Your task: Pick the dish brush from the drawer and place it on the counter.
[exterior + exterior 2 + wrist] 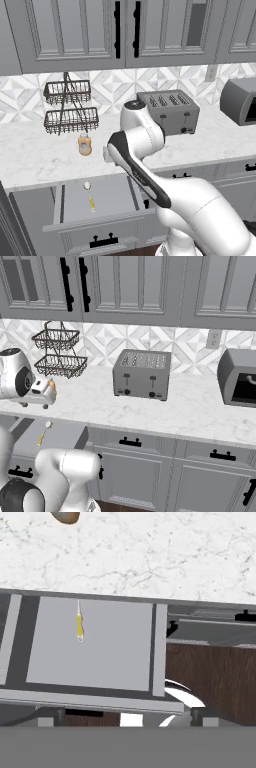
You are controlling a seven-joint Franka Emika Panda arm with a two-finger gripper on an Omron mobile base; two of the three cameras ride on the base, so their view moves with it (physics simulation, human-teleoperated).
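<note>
The wide grey drawer (107, 200) stands pulled out below the counter (40, 155), its black bar handle at the front. On its flat floor lies the dish brush (90, 199), yellow handle toward the front and small whitish head toward the counter. The brush (79, 625) also shows in the left half of the drawer (110, 657) in the hand view, and beside the arm (43, 434) in the right base view. My gripper (127, 716) hovers high above the drawer, open with its tips far apart and nothing between them. The hand (107, 152) hangs in front of the counter's edge.
A squat orange bottle (85, 144) stands on the counter just behind the drawer. Farther back are a two-tier wire basket rack (67, 107), a grey toaster (170, 111) and a dark appliance (240, 100) at the right. Narrower drawers (185, 176) sit right of the open one.
</note>
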